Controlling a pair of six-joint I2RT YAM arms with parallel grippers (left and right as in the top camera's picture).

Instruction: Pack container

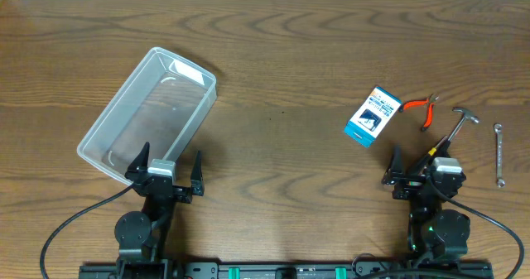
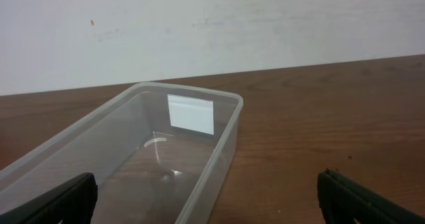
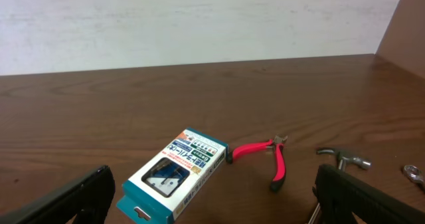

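Note:
The clear plastic container (image 1: 149, 113) lies empty on the left of the table, slanted; it also fills the left half of the left wrist view (image 2: 153, 151). My left gripper (image 1: 166, 170) is open and empty at the container's near corner, its fingers (image 2: 212, 197) above and to either side of the right wall. On the right lie a blue-and-white box (image 1: 373, 116), red-handled pliers (image 1: 421, 108), a small hammer (image 1: 454, 130) and a wrench (image 1: 498, 153). My right gripper (image 1: 422, 167) is open and empty just in front of the box (image 3: 174, 174), the pliers (image 3: 269, 157) and the hammer (image 3: 344, 159).
The wooden table (image 1: 281, 55) runs to a white wall at the back. Arm cables trail off both bases at the front edge. The wrench's end shows at the right edge of the right wrist view (image 3: 415, 174).

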